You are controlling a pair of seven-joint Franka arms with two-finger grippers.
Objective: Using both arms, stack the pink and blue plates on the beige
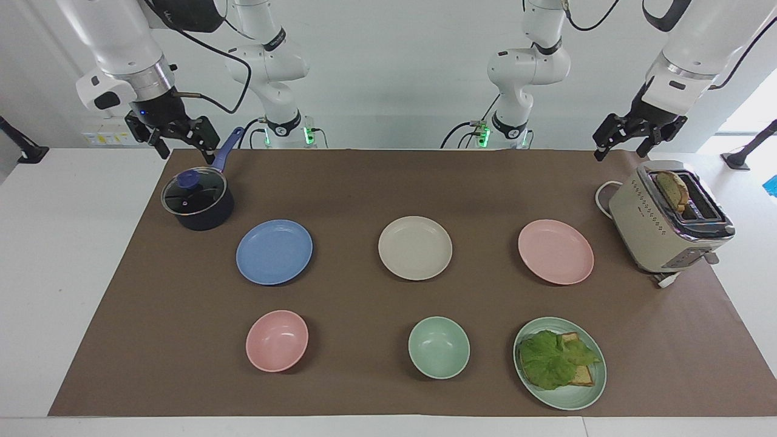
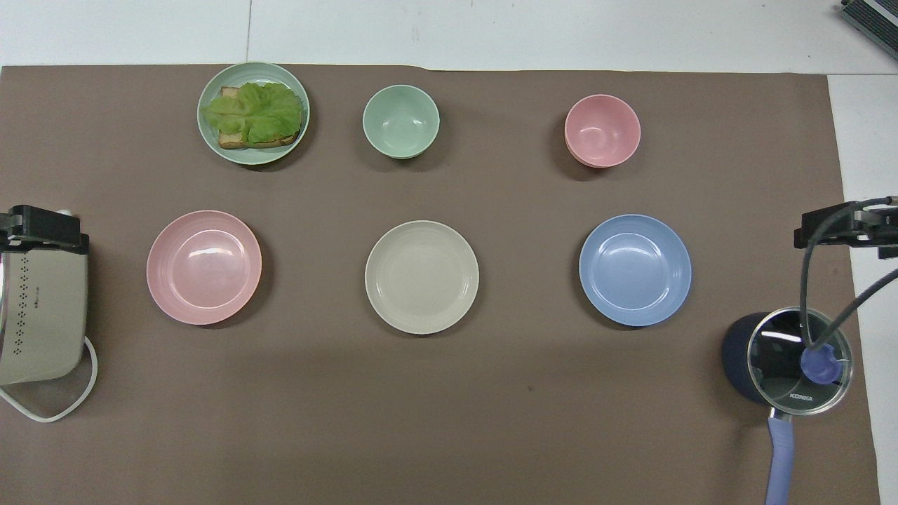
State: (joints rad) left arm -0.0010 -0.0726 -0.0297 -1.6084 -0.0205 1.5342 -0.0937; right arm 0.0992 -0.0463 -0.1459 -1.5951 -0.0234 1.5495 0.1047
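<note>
Facing view: both arms are cut off at the top edge, and the toaster hides part of its own cord. The right gripper hangs in the air over the table's edge just above the pot, fingers spread and released, holding nothing; the pot's handle rises beside it. The left gripper hangs over the toaster's end of the table, fingers likewise apart and empty, touching nothing. The blue plate lies below the right gripper, beside the pot; the pink plate lies below the left gripper, beside the toaster; the beige plate sits between the two, apart from both. A brown mat covers a white table; the wall is plain white. Overhead view: only a dark part of each gripper shows at the frame's sides, left over the toaster, right above the pot; their fingers are not readable here, and the toaster and the pot handle are cut by the frame. The pink plate, beige plate and blue plate lie in one row, none touching. Farther out stand a green plate with lettuce on toast, a green bowl and a pink bowl.
</note>
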